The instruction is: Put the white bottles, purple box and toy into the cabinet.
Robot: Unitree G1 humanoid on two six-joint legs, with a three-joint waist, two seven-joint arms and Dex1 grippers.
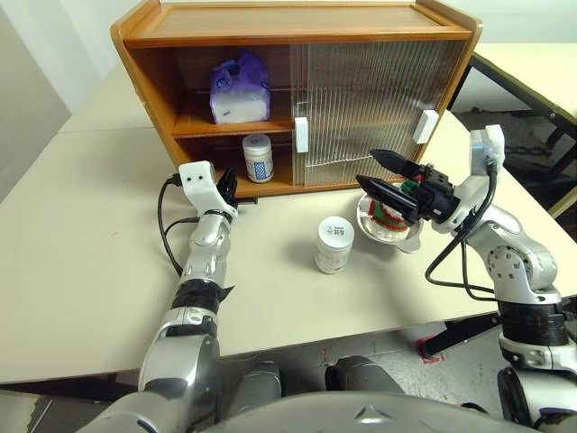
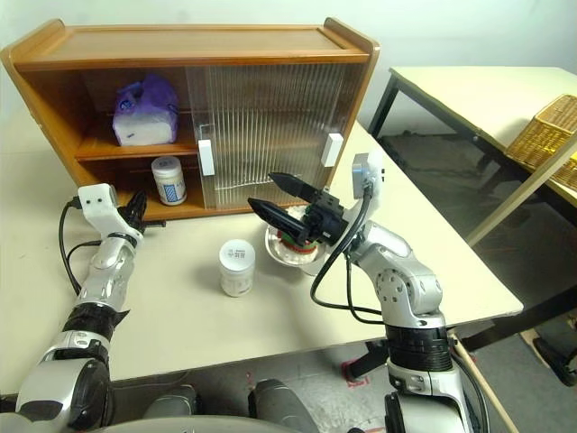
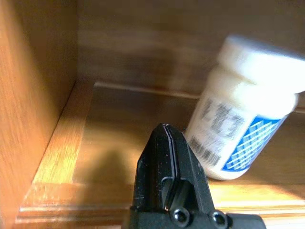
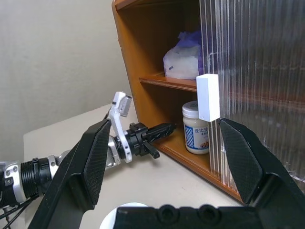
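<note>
The cabinet [image 1: 144, 41] stands at 12 o'clock on the table [image 1: 81, 271], its 2 ribbed sliding doors [image 1: 361, 108] both stacked over the right half, so the left half is open for loading; the purple box [image 1: 240, 88] already sits on the middle shelf, and 1 white bottle [image 1: 258, 158] stands upright on the bottom board, just beside the door's white handle [image 1: 301, 134].

The left gripper [image 1: 227, 188] sits at about 10 o'clock from the table's middle, level at the cabinet's front lip, pointing in towards that bottle; its fingers are pressed together on nothing – the bottle stands apart from them, in the left wrist view up past the black tip. A clenched, empty tool in that spot suits nudging the bottle deeper or backing out, though I cannot tell which.

The second white bottle [image 1: 334, 244] waits upright near the table's middle, well apart from the cabinet. At about 2 o'clock from it a steel bowl [image 1: 406, 236] holds the toy [image 1: 389, 212], its red and green bands just visible; the right gripper [image 1: 386, 173] hangs over the bowl with its jaws spread wide and empty, aimed towards the cabinet – probably parked clear of the left arm's working side.

By my reckoning 2 things are stowed and 2 remain – the loose bottle and the toy.
</note>
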